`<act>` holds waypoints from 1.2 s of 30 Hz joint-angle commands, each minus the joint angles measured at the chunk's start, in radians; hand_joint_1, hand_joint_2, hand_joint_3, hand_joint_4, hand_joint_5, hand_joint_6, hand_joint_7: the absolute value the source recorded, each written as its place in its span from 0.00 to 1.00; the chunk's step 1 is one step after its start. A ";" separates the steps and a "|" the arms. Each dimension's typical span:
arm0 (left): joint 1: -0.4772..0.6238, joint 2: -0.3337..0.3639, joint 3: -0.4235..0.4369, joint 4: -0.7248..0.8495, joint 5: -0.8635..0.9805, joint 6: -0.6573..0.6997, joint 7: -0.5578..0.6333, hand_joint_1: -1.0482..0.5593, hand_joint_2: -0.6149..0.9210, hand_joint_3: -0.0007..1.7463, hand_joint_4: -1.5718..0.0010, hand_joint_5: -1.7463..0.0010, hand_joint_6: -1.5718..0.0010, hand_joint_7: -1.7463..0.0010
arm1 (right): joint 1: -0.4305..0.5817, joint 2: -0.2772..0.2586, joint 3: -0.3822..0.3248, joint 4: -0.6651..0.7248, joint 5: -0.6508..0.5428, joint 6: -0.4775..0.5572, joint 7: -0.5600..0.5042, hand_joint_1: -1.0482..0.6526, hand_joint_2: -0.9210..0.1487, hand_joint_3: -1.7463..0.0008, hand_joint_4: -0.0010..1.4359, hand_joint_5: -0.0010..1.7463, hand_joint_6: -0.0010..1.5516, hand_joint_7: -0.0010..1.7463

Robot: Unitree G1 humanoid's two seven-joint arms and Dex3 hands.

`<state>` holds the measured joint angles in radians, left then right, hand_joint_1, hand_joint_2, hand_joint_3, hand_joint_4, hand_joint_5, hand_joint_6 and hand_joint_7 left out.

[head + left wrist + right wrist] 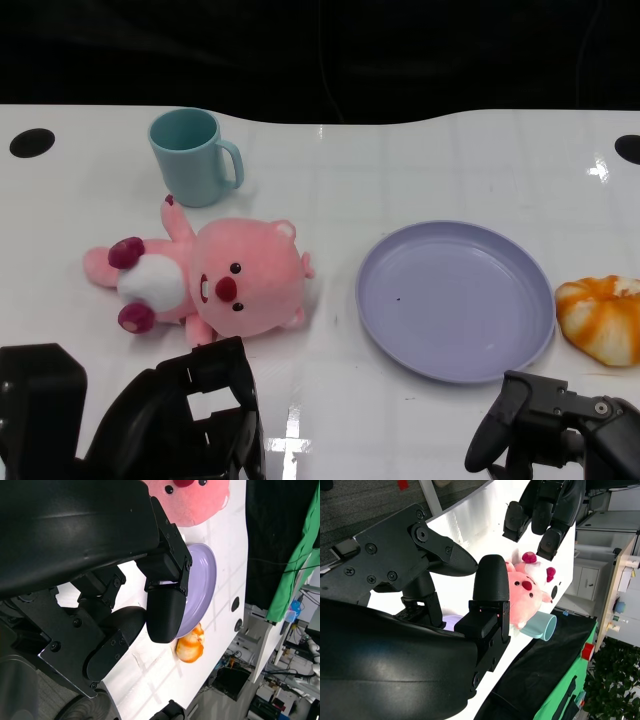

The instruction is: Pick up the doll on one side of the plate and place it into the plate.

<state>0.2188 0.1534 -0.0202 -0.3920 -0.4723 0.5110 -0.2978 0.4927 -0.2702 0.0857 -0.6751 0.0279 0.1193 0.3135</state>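
White table (420,160) seen from the head camera, bearing a lavender plate (520,345) right of centre and a pink doll (215,285) lying on its back to the plate's left, well apart from its rim. The doll's long axis runs roughly side to side, its head toward the plate and its feet pointing away. The left hand (190,415) sits at the near table edge directly in front of the doll's head, just beside it, and holds nothing, its fingers apart. The right hand (545,425) sits in front of the plate's near rim, also holding nothing with fingers apart, and lies much farther from the doll; the left hand is therefore judged the nearer for the pick. No brand, label or legible writing appears on any object
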 commanded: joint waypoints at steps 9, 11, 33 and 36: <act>0.004 0.019 0.009 0.005 0.013 -0.012 -0.012 0.55 0.60 0.89 0.41 0.00 0.49 0.05 | 0.002 -0.003 0.003 -0.012 0.001 0.006 -0.005 0.49 0.36 0.37 0.46 0.98 0.39 0.80; 0.004 0.020 0.008 0.006 0.016 -0.014 -0.013 0.55 0.60 0.89 0.40 0.00 0.49 0.05 | 0.001 -0.003 0.004 -0.012 -0.002 0.003 -0.006 0.49 0.36 0.37 0.46 0.99 0.39 0.80; -0.026 -0.002 0.052 0.014 -0.040 -0.002 -0.010 0.55 0.68 0.76 0.45 0.11 0.46 0.28 | -0.020 -0.003 0.008 -0.004 0.001 0.019 -0.004 0.51 0.36 0.37 0.46 0.98 0.39 0.80; -0.037 -0.012 0.069 0.007 -0.063 0.004 -0.003 0.55 0.68 0.76 0.48 0.15 0.47 0.36 | -0.024 -0.003 0.010 0.005 0.001 0.006 -0.003 0.50 0.37 0.37 0.47 0.99 0.39 0.80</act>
<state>0.1944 0.1387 0.0315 -0.3824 -0.5240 0.5104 -0.3070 0.4697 -0.2702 0.0974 -0.6761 0.0275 0.1283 0.3131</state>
